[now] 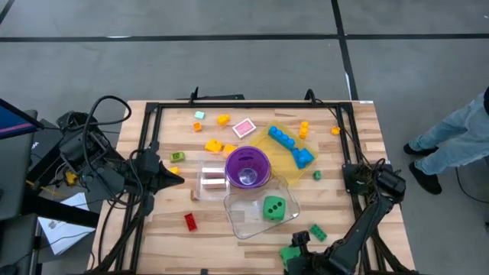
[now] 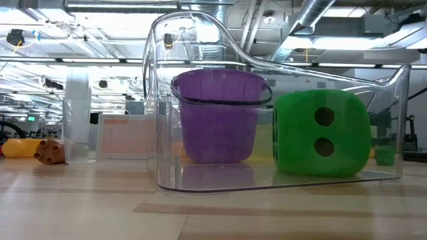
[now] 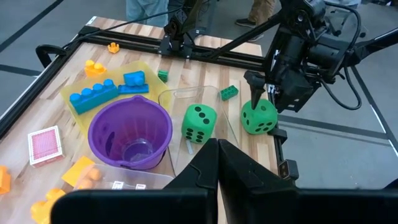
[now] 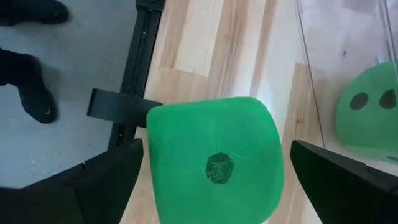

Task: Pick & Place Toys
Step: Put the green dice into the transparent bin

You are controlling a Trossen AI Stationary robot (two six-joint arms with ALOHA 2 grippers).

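So the right gripper is down at the near right edge of the table with its fingers spread as wide as they go, either side of a green die. In the right wrist view the die sits right between the two fingers with a gap on each side, so I can't tell if they actually press on it. The face toward that camera shows one black dot. A die's a cube, so no long axis to speak of.

The other green die is inside the clear tub near the middle of the table, two dots facing the low camera, sitting flat. The purple cup stands upright just behind it.

The blue brick strip lies on the yellow tray with its long axis running diagonally, back-left to front-right. A small green brick sits near the right arm, a red one at front left.

Left gripper is fully closed with nothing in it, parked at the left side, pointing toward the cup.

No readable writing or brands anywhere; the pink card just has a pattern
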